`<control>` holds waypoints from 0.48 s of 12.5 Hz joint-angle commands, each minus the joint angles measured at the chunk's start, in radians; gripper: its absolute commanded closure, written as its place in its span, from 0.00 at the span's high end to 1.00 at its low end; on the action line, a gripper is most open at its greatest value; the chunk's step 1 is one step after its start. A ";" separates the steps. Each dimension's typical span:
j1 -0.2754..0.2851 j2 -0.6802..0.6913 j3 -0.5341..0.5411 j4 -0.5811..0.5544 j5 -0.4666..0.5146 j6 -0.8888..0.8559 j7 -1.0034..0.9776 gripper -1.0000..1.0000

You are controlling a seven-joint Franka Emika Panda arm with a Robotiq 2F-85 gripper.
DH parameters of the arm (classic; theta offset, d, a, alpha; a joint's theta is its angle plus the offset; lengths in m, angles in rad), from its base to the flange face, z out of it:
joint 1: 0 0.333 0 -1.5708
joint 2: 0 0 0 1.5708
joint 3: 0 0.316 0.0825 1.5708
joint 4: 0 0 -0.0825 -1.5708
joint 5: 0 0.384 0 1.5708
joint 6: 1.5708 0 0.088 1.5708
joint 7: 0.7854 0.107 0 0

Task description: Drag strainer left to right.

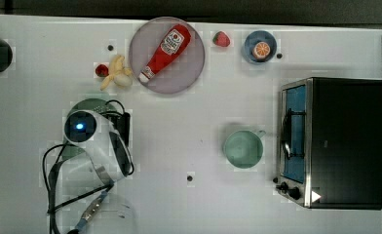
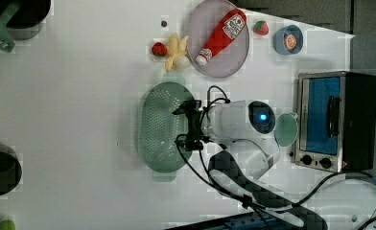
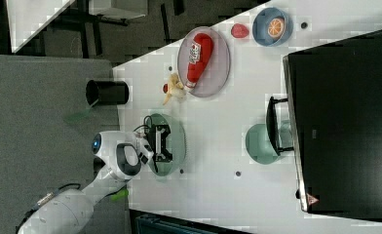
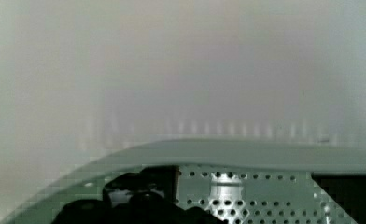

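The strainer (image 2: pixel 158 127) is a pale mint-green oblong colander dotted with small holes, lying on the white table. In the top view the arm covers most of the strainer (image 1: pixel 89 104). My gripper (image 2: pixel 181 126) hangs over the strainer's rim on the left view's right side, its black fingers spread wide and holding nothing. In the right view the gripper (image 3: pixel 161 144) sits above the strainer (image 3: pixel 175 141). In the wrist view the strainer's rim (image 4: pixel 228 153) and perforated inside lie just below, with dark fingers (image 4: pixel 125 196) at either side.
A round green cup (image 1: pixel 243 148) stands beside a toaster oven (image 1: pixel 333 141) at the top view's right. A plate (image 1: pixel 189 73) with a ketchup bottle (image 1: pixel 165 51), a banana (image 1: pixel 116 73), strawberries and a blue bowl (image 1: pixel 259 46) line the far edge.
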 commanded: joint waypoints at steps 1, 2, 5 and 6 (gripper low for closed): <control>-0.089 -0.048 -0.010 -0.012 0.000 -0.011 -0.094 1.00; -0.106 -0.056 -0.016 -0.022 0.000 -0.012 -0.124 1.00; -0.143 -0.077 -0.048 -0.054 0.000 -0.011 -0.203 1.00; -0.152 -0.083 -0.062 -0.063 0.000 -0.011 -0.227 1.00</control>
